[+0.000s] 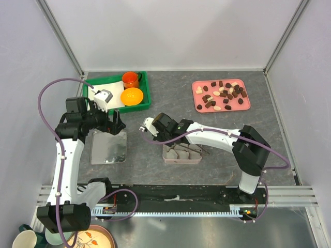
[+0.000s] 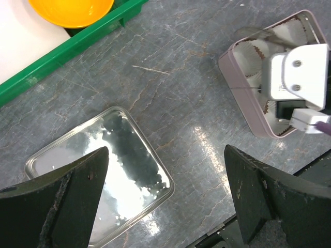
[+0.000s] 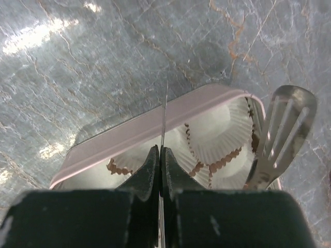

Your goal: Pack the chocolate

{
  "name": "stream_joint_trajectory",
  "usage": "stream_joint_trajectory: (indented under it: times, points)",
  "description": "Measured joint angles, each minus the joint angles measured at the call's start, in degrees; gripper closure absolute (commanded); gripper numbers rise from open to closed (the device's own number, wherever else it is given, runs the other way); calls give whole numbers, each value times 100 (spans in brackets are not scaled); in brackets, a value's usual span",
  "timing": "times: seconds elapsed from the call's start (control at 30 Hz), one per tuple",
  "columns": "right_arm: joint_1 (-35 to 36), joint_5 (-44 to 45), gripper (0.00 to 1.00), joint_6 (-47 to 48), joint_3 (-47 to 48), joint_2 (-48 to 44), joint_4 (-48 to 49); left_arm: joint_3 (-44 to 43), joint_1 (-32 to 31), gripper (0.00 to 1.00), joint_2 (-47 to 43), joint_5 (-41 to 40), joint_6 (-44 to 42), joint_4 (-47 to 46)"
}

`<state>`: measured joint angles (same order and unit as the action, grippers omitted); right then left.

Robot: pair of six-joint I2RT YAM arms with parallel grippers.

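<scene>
The chocolate, several dark brown and a few cream pieces, lies on a pink tray at the back right. The square pink tin with white paper cups stands mid-table; it also shows in the left wrist view and the right wrist view. My right gripper is over the tin, shut on a thin metal strip seen edge-on. A slotted metal blade hangs beside it over the tin. My left gripper is open and empty above the table, near the tin's shiny lid.
The shiny lid lies flat left of the tin. A green tray at the back left holds an orange cup, an orange bowl and a white sheet. Side walls close in the table. Mugs stand at the near left corner.
</scene>
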<state>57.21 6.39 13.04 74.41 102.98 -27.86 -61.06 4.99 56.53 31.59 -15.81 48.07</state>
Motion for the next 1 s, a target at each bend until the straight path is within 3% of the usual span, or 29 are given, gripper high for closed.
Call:
stream_joint_trajectory:
  times: [0.07, 0.2, 0.53, 0.57, 0.63, 0.7, 0.87, 1.0]
  points:
    - [0, -39, 100, 33, 0, 11, 59, -7, 0, 1, -22, 46, -2, 28]
    - [-2, -197, 79, 83, 0, 37, 94, -39, 0, 1, -46, 114, -2, 109]
    - [-9, -422, 52, 120, 0, 105, 83, -50, 0, 1, -46, 210, -9, 157]
    - [-9, -428, 38, 114, 0, 94, 72, -50, 0, 1, -46, 245, -13, 157]
    - [-9, -459, 24, 79, 20, 33, 0, -48, 0, 1, -37, 409, -31, 157]
    - [-9, -538, 2, 33, 111, -109, -127, -44, 0, 1, -7, 651, -76, 157]
    - [-9, -704, 2, -144, 433, -1001, -199, -35, -205, 1, 199, 1261, -339, 157]
    - [-52, -490, 2, -811, 487, -2122, 22, -33, -940, 1, 369, 1379, -603, 155]
